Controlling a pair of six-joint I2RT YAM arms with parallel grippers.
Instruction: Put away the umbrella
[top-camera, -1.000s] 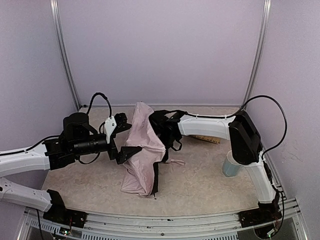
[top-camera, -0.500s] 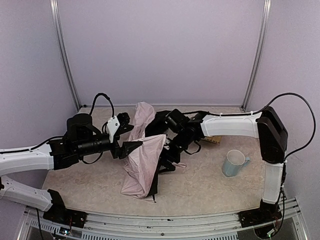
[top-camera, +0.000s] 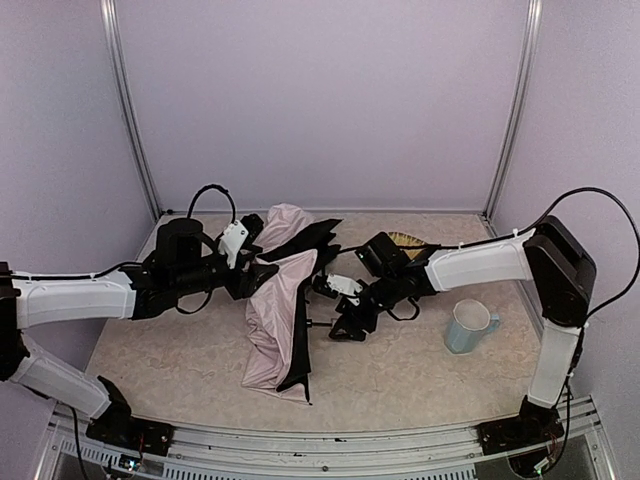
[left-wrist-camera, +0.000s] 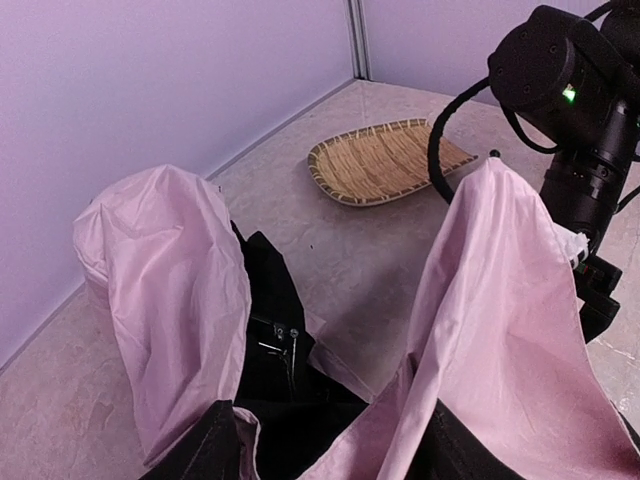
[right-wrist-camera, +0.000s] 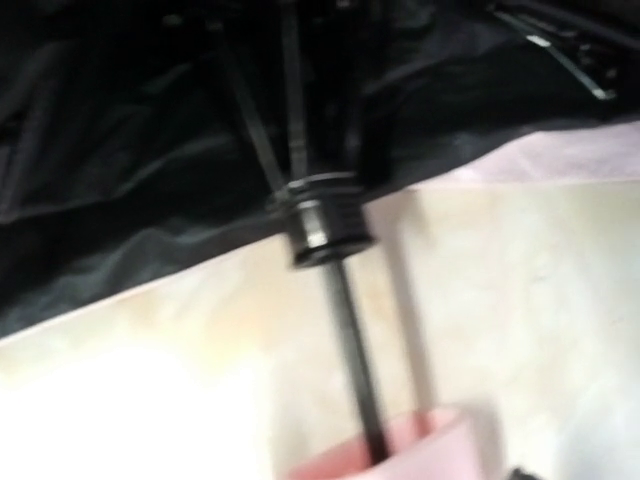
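Crumpled folding umbrella, pale pink fabric with black lining and a thin dark shaft, lies mid-table. Left gripper: fingers apart, fabric bunched between, grip unclear. Right gripper beside the shaft, opening indeterminate. Glossy pale-blue mug to the right. Woven bamboo tray at the back.

The left arm and right arm have white shells, black joints and looping black cables; the left gripper has black fingers.
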